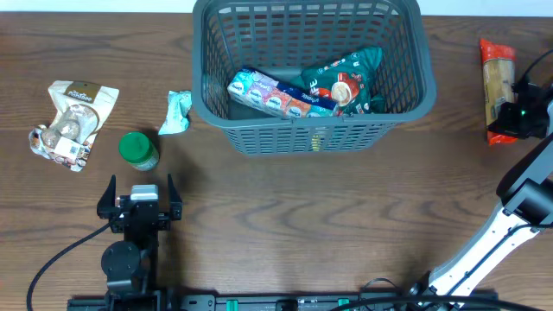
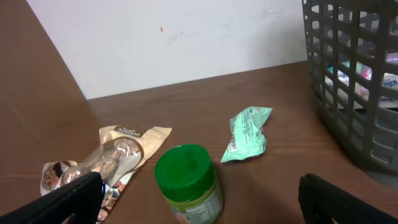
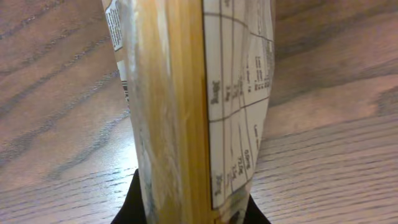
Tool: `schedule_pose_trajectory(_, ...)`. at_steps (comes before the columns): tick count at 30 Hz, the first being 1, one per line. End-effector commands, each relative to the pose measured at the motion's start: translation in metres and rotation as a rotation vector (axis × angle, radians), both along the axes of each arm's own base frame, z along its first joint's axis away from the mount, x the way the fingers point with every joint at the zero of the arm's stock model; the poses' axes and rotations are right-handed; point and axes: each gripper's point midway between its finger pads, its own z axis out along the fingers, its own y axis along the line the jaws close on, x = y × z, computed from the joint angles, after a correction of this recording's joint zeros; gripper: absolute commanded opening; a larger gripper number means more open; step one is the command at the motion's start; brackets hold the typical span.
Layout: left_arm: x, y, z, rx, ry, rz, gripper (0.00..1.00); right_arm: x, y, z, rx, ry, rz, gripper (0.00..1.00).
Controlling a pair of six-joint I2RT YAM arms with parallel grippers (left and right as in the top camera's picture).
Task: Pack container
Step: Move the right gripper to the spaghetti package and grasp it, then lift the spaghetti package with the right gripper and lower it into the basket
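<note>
Container (image 1: 259, 131) holding packets (image 1: 281, 97), right tool (image 3: 193, 208) clamped on long yellow packet (image 3: 186, 93), left tool (image 1: 140, 181) spread wide

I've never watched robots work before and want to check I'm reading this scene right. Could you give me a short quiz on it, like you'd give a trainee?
1. True or false: the grey basket is empty.
2. What is the right gripper shut on? A) a green-lidded jar B) the long yellow packet C) a beige pouch
3. How many items lie on the table left of the basket?

Key
1. False: a blue-and-white pack and a teal packet lie in it.
2. B
3. Three: beige pouch, green-lidded jar, small mint-green packet.
</note>
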Motion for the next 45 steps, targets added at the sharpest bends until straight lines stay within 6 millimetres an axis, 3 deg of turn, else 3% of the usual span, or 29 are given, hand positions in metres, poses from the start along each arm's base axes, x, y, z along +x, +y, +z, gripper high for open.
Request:
schedule_pose_trajectory(1, 0.000, 0.001, -0.018, 0.010, 0.044, 0.002, 0.99, -0.007, 0.016, -0.009, 0.048, 0.033, -0.020, 0.01)
schedule_pose_trajectory(8, 0.000, 0.001, -0.018, 0.010, 0.044, 0.002, 0.99, 0.008, 0.025, 0.028, 0.009, -0.033, 0.005, 0.01)
schedule_pose_trajectory(18, 0.000, 0.001, -0.018, 0.010, 0.044, 0.002, 0.99, 0.022, 0.047, 0.065, -0.023, -0.089, 0.050, 0.00)
schedule_pose_trajectory(23, 0.000, 0.001, -0.018, 0.010, 0.044, 0.002, 0.99, 0.020, 0.054, 0.064, -0.013, -0.073, 0.062, 0.01)
schedule_pose_trajectory(26, 0.000, 0.001, -0.018, 0.010, 0.044, 0.002, 0.99, 0.018, 0.055, 0.064, -0.008, -0.065, 0.062, 0.14)
schedule_pose_trajectory(28, 0.000, 0.001, -0.018, 0.010, 0.044, 0.002, 0.99, 0.016, 0.056, 0.063, -0.003, -0.056, 0.062, 0.02)
schedule_pose_trajectory(37, 0.000, 0.001, -0.018, 0.010, 0.044, 0.002, 0.99, 0.009, 0.066, 0.060, 0.020, -0.019, 0.072, 0.01)
schedule_pose_trajectory(45, 0.000, 0.001, -0.018, 0.010, 0.044, 0.002, 0.99, 0.008, 0.097, 0.058, 0.049, 0.031, 0.128, 0.01)
